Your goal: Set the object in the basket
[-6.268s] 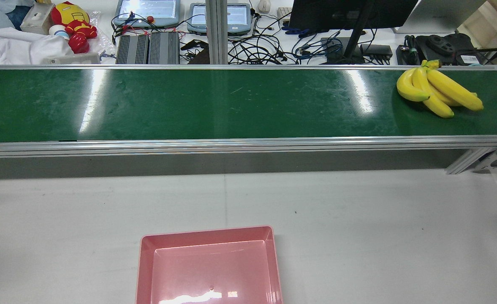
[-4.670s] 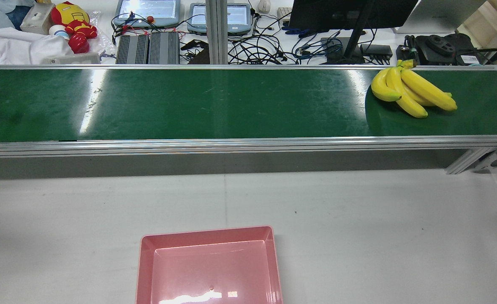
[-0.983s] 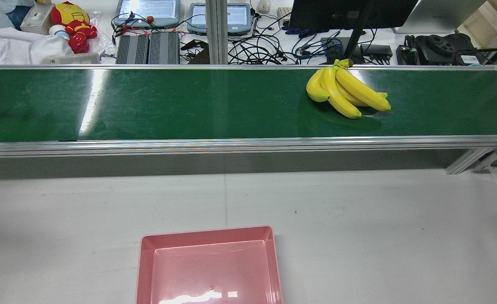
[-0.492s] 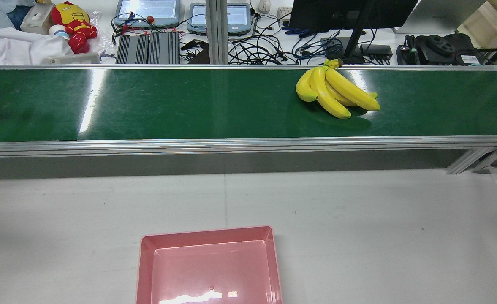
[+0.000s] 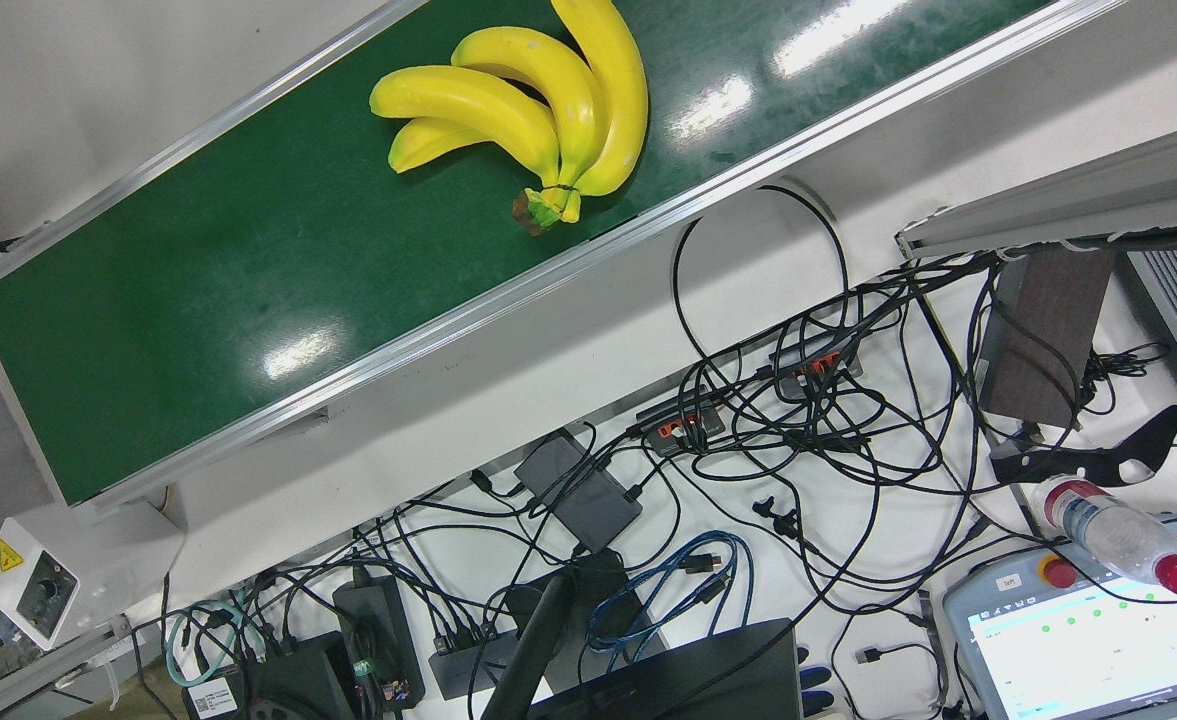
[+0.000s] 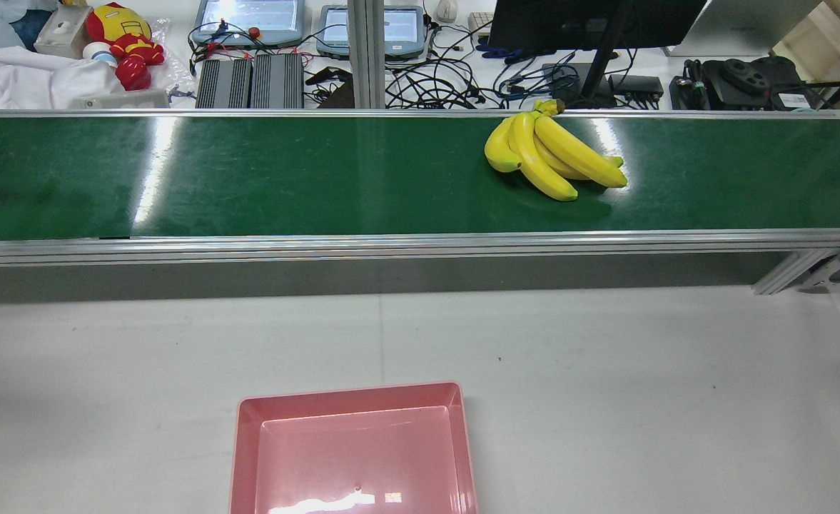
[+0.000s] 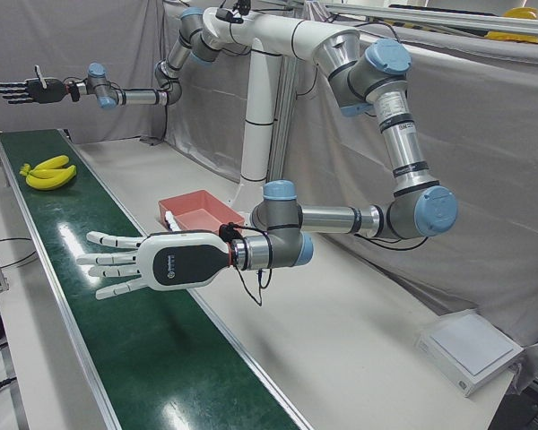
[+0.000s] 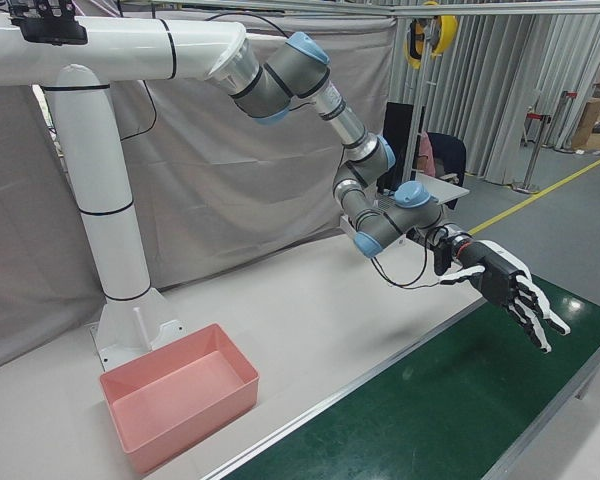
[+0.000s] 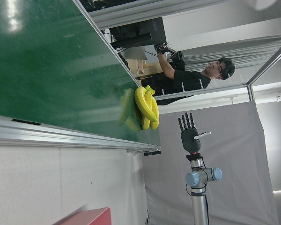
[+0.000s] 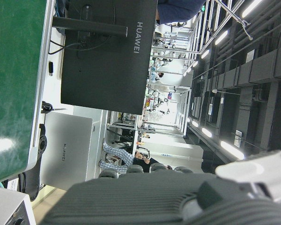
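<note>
My bananas lie on the belt, hard against its far edge and right of the middle, stem toward the far rail. The basket sits empty at the table's near edge. My left hand hovers over the belt with fingers spread flat, holding nothing; the right hand is likewise splayed and empty. I'd reach with whichever hand the bunch sits closer to, come down over the thick middle, wrap across all the fruit at once, and avoid the stem, which would let it swing
</note>
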Controlling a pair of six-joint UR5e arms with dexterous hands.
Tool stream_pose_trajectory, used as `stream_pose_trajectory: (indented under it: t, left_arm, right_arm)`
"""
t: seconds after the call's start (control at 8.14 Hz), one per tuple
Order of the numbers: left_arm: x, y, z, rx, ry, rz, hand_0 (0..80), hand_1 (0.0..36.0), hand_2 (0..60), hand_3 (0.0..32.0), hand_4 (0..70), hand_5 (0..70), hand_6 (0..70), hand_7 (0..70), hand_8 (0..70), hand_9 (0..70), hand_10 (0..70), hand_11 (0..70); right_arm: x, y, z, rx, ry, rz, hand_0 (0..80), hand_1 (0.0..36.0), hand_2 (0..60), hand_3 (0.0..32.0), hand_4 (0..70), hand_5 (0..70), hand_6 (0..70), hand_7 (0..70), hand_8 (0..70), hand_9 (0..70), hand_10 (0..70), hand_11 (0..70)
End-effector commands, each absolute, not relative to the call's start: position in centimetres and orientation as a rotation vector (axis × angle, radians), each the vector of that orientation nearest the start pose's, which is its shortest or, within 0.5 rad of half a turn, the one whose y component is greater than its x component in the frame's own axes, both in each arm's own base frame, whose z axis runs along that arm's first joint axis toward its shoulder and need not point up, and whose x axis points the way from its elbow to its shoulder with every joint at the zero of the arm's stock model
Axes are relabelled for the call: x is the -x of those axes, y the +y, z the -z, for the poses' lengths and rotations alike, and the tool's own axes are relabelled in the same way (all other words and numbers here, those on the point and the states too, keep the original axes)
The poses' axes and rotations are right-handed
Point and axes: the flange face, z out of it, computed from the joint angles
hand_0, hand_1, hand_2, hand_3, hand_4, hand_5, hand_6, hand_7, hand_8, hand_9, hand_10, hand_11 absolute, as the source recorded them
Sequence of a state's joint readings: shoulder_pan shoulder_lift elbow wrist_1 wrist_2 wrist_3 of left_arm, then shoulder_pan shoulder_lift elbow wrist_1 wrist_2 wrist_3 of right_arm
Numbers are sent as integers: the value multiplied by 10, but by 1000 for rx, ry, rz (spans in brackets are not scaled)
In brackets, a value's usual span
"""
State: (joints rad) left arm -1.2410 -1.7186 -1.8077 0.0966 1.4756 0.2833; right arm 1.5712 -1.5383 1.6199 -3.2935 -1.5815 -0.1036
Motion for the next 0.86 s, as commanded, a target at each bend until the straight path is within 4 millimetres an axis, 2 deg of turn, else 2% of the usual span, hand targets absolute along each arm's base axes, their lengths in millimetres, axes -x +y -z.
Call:
stream_pose_trajectory:
  t: [0.0, 0.37, 0.49, 0.61, 0.74]
  left_arm:
    - [-42, -565, -505, -33, 2304, 1679, 578, 167, 0, 132, 81, 183, 23, 71, 124, 121, 29, 64]
    - [-39, -565, -506, -33, 2306, 1685, 578, 169, 0, 140, 81, 176, 20, 70, 123, 120, 29, 64]
    - [-41, -565, -504, -33, 2306, 1679, 581, 170, 0, 126, 88, 181, 22, 71, 125, 122, 28, 63]
    - [-42, -566, -503, -33, 2305, 1678, 579, 169, 0, 132, 89, 185, 24, 74, 125, 122, 27, 61]
    - [-43, -566, -503, -31, 2305, 1677, 581, 171, 0, 122, 93, 189, 25, 74, 126, 124, 29, 63]
  right_arm:
    - [-132, -498, -661, 102, 2200, 2356, 0, 0, 0, 0, 0, 0, 0, 0, 0, 0, 0, 0]
    - [-132, -497, -662, 100, 2198, 2357, 0, 0, 0, 0, 0, 0, 0, 0, 0, 0, 0, 0]
    - [-132, -497, -662, 102, 2198, 2358, 0, 0, 0, 0, 0, 0, 0, 0, 0, 0, 0, 0]
    - [-132, -497, -662, 100, 2198, 2357, 0, 0, 0, 0, 0, 0, 0, 0, 0, 0, 0, 0]
    - [-132, -497, -662, 102, 2200, 2356, 0, 0, 0, 0, 0, 0, 0, 0, 0, 0, 0, 0]
